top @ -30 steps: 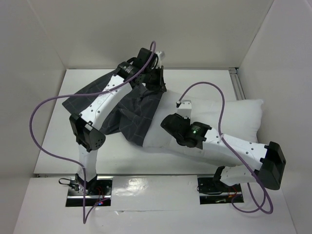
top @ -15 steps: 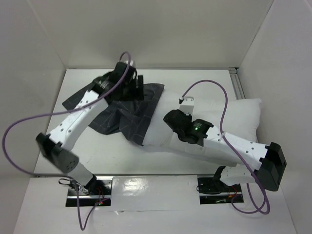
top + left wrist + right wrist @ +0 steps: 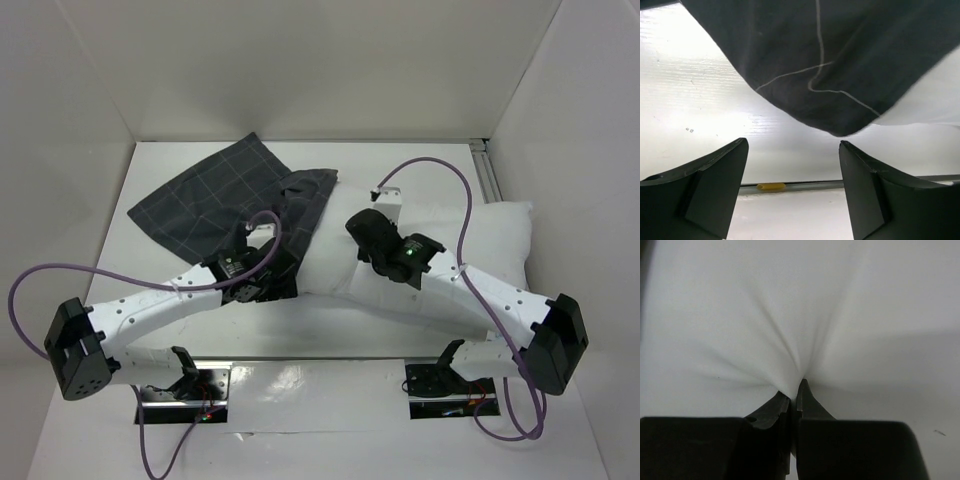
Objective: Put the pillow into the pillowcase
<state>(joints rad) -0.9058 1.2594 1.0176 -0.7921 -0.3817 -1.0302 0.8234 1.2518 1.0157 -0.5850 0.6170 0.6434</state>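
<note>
Now, pillow (image 3: 495, 235): lying on table (image 3: 420, 165), toward the right.
pillowcase (image 3: 200, 195): left of pillow, wrinkled, overlapping its left end.
right gripper (image 3: 794, 392): clamped on a pinch of pillow fabric.
left gripper (image 3: 792, 145): fingers apart, empty, just below pillowcase's near corner.

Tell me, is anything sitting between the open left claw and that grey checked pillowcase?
Nothing visible. The left gripper is open, and only table surface shows between its fingers and the pillowcase corner ahead. The right gripper pinches the pillow.
</note>
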